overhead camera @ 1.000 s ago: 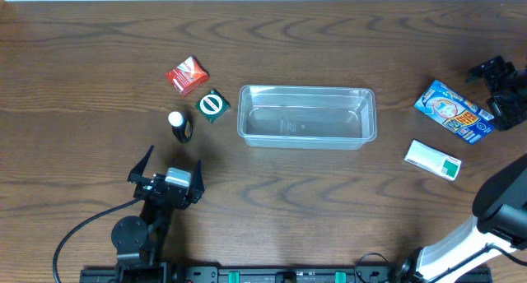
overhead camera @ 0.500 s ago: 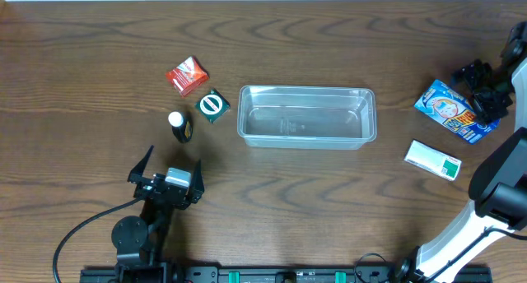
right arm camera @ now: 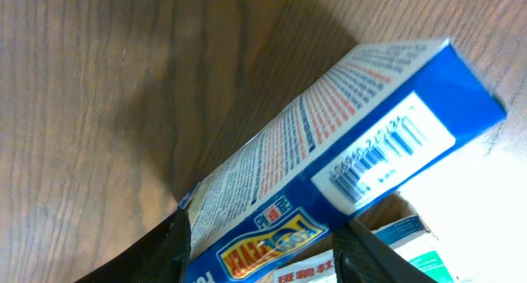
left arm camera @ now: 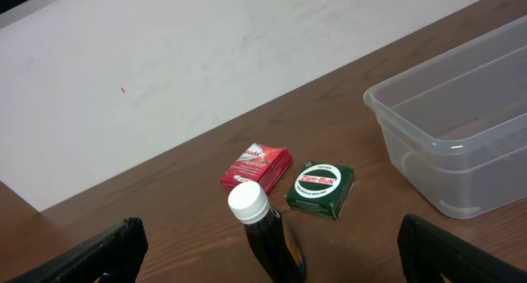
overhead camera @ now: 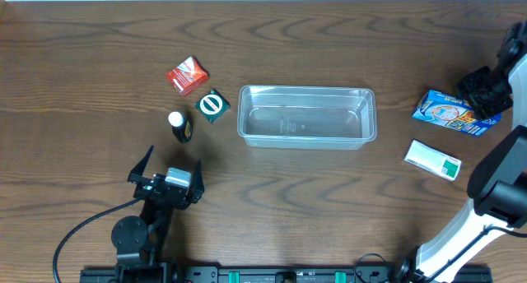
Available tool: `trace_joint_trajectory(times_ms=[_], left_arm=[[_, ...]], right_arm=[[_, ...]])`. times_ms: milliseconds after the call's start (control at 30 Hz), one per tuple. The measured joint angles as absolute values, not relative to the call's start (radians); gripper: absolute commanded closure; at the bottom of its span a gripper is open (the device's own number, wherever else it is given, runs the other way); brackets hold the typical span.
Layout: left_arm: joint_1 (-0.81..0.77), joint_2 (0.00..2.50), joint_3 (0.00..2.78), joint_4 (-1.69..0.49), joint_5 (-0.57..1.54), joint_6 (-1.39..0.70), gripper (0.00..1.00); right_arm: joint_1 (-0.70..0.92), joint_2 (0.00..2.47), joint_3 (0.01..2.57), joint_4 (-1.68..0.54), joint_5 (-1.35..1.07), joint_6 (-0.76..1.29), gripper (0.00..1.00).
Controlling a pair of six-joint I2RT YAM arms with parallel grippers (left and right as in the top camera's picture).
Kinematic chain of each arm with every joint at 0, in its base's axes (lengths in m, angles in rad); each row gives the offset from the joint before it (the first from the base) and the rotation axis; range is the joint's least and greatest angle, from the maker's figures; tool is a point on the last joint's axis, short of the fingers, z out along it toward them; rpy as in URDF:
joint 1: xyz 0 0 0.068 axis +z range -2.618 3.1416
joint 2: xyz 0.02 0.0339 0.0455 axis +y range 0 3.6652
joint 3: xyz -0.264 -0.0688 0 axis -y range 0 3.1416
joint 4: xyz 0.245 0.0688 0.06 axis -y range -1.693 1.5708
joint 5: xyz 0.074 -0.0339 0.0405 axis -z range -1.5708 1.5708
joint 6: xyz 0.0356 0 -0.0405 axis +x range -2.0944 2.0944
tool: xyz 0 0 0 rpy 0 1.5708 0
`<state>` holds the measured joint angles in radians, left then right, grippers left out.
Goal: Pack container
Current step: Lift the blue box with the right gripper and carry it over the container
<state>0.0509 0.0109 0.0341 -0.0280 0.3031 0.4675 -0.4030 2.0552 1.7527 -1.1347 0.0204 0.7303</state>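
The container [overhead camera: 306, 90] is a clear rectangular tub, empty, at the table's middle; its near corner shows in the left wrist view [left arm camera: 428, 151]. My right gripper [overhead camera: 486, 94] is at the far right, closing on the right end of the blue printed packet [overhead camera: 449, 112]. In the right wrist view the blue packet [right arm camera: 346, 143] sits tilted between the fingers [right arm camera: 263, 250], over the wood. My left gripper [overhead camera: 170, 164] is open and empty at the front left, with its fingers [left arm camera: 272, 262] on either side of the view.
A red packet [overhead camera: 187, 74], a green box [overhead camera: 212, 105] and a dark bottle with a white cap [overhead camera: 179, 125] stand left of the container. A white and green box [overhead camera: 433, 159] lies in front of the blue packet.
My right gripper moved left onto the blue packet and is closing on it. The packet has turned and tilted up. The left arm has not moved.
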Motion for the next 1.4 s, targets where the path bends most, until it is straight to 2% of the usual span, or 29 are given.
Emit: trace_joint_trajectory(times_ms=[67, 233, 400, 533, 600, 933, 1133, 1400], left_arm=[[0.051, 0.011, 0.034, -0.028, 0.303, 0.467, 0.02], [0.051, 0.011, 0.034, -0.028, 0.303, 0.467, 0.02], [0.051, 0.011, 0.034, -0.028, 0.303, 0.467, 0.02], [0.051, 0.011, 0.034, -0.028, 0.303, 0.467, 0.02], [0.051, 0.011, 0.034, -0.028, 0.303, 0.467, 0.02], [0.051, 0.011, 0.034, -0.028, 0.303, 0.467, 0.02], [0.051, 0.011, 0.034, -0.028, 0.303, 0.467, 0.02], [0.051, 0.011, 0.034, -0.028, 0.303, 0.467, 0.02]], right_arm=[[-0.390, 2.055, 1.750, -1.132, 0.025, 0.727, 0.53], [-0.364, 2.055, 1.695, -1.103, 0.030, 0.727, 0.59], [-0.355, 2.055, 1.649, -1.087, 0.031, 0.725, 0.72], [-0.355, 2.055, 1.646, -1.087, 0.037, 0.724, 0.83], [-0.355, 2.055, 1.646, -1.085, 0.039, 0.719, 0.99], [-0.361, 2.055, 1.646, -1.057, 0.006, 0.542, 0.99], [-0.364, 2.058, 1.667, -1.058, -0.174, 0.343, 0.99], [-0.357, 2.056, 1.827, -1.150, -0.431, 0.067, 0.99]])
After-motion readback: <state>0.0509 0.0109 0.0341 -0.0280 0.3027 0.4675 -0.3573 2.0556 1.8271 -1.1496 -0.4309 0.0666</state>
